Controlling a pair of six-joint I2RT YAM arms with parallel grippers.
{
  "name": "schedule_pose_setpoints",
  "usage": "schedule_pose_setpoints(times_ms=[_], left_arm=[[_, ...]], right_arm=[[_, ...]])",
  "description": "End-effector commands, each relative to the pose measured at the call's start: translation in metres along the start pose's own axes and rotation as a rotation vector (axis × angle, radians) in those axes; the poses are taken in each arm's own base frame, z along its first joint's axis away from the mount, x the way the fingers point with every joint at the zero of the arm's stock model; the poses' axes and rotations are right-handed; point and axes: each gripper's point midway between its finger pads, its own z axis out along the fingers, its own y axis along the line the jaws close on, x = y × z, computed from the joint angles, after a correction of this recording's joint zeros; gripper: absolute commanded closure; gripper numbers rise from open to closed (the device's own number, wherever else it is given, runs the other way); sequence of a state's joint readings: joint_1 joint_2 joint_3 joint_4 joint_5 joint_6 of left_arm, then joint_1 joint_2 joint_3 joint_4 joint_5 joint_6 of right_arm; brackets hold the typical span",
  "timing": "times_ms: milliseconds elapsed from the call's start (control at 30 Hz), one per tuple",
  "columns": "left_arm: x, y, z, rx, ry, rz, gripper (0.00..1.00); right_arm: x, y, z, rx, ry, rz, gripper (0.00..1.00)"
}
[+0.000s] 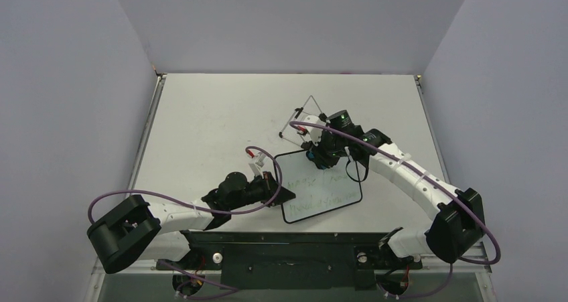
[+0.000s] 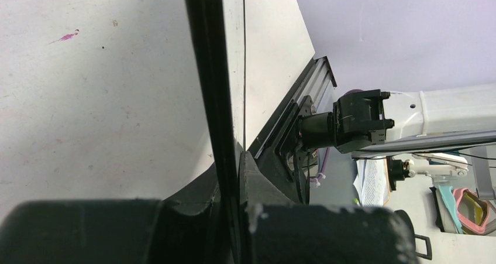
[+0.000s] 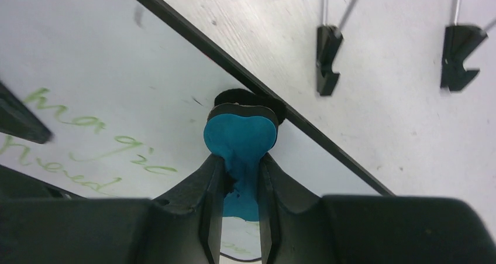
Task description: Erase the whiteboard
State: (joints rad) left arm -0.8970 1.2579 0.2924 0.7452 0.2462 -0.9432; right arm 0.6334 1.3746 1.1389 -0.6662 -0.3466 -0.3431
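Top external: whiteboard [image 1: 321,187] sits near-centre on the table [image 1: 214,114], btwn the two arms, skewed a bit, w/ green handwriting [image 1: 320,198] across its face. L gripper [image 1: 276,189] comes in from the left and meets the board's left edge. R gripper [image 1: 319,156] reaches over from the right and points down at the board's far edge.

Left wrist: board frame [image 2: 213,100] seen edge-on, running straight btwn the fingers. L gripper [image 2: 237,179] is clamped tight on that edge. Can't tell if the board lies flat or is tipped up slightly.

Right wrist: R gripper [image 3: 241,170] is squeezed closed on a blue eraser [image 3: 240,136], pinched hard enough to bulge. The eraser's dark underside is at the board surface, just beside the black frame. Contact looks likely but isn't certain. Green writing [image 3: 88,135] lies left of the eraser. Two black feet of the wire stand [image 3: 327,59] rest on the table beyond the frame, apart from the board.
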Motion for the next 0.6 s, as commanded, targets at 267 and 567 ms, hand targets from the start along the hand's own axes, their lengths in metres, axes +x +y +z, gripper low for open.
schedule_pose_setpoints(times_ms=[267, 567], left_arm=[[-0.037, -0.064, 0.002, 0.235, -0.118, 0.073, 1.0], [-0.038, -0.066, 0.001, 0.239, -0.123, 0.071, 1.0]], right_arm=[[-0.015, 0.039, -0.007, -0.098, -0.067, -0.099, 1.0], [-0.037, 0.01, -0.005, 0.019, -0.076, -0.028, 1.0]])
